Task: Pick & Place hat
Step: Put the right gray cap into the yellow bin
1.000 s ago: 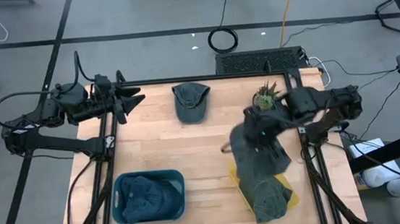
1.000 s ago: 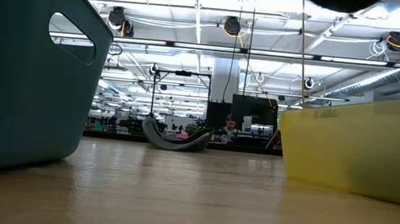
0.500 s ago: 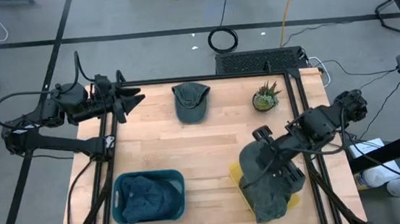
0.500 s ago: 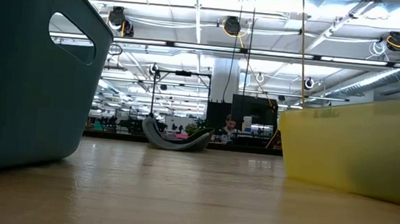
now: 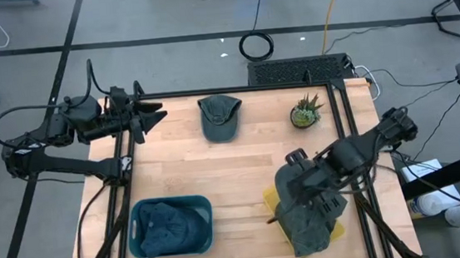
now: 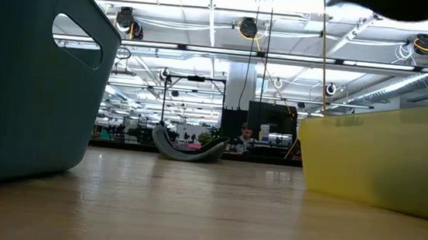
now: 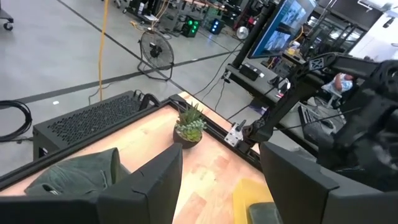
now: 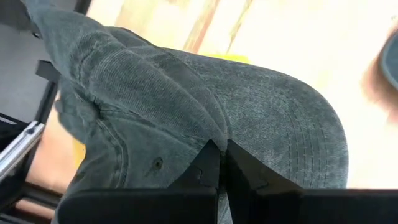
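Observation:
A dark grey-green hat [image 5: 310, 210] hangs over the yellow bin [image 5: 267, 199] at the table's near right, with my right gripper [image 8: 219, 163] shut on it. The low view shows its dark underside [image 6: 395, 2] above the bin's rim [image 6: 377, 119]. A second hat [image 5: 219, 116] of the same colour rests on the table at the far middle, upside down. My left gripper [image 5: 152, 116] waits open above the table's far left corner, holding nothing. My right gripper pinches a raised fold of the hat's cloth [image 8: 205, 134] between its two fingertips, where the crown meets the brim [image 8: 305, 143]. The fingers come from above, pointing steeply down. The hat spreads out below them, clear of the table, above the yellow bin.
A teal bin [image 5: 140, 210] with dark hats in it stands at the near left. A small potted plant [image 5: 304, 112] stands at the far right. Bare wood lies between the two bins and in the table's middle.
My right gripper has carried the hat toward the table's near edge and a little down, from beside the plant to over the yellow bin. It has stayed shut on the hat.

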{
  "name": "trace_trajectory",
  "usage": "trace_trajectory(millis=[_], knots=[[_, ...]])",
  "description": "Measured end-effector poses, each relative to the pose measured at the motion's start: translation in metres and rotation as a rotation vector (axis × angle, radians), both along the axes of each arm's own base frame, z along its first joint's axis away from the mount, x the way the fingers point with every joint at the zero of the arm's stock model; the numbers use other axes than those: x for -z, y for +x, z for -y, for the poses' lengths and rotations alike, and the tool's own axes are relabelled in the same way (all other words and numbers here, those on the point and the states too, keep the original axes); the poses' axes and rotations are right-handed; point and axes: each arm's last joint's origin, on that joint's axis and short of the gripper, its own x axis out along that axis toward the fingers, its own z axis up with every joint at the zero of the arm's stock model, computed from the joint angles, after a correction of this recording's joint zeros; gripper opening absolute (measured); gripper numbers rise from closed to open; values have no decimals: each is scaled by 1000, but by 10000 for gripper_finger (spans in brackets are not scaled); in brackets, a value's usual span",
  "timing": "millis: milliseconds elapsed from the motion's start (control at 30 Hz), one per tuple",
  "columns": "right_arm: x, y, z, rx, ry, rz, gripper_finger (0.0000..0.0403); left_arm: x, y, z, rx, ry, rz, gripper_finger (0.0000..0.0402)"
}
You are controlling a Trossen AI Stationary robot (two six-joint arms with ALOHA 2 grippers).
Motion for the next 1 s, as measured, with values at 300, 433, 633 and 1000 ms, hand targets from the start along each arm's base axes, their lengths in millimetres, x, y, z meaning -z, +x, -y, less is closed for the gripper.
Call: trace_trajectory(millis=[300,433,633,1000], knots=[[46,16,-7,-21,15,-21,0,0,0,0,9,49,-18,225],[61,20,-8,-26,19,-15,0,0,0,0,10,51,-23,225],[83,21,-9,-35,72,-68,0,3,0,2,65,38,-47,225],[123,19,-10,-39,91,-96,0,3,0,3,113,28,-47,225]])
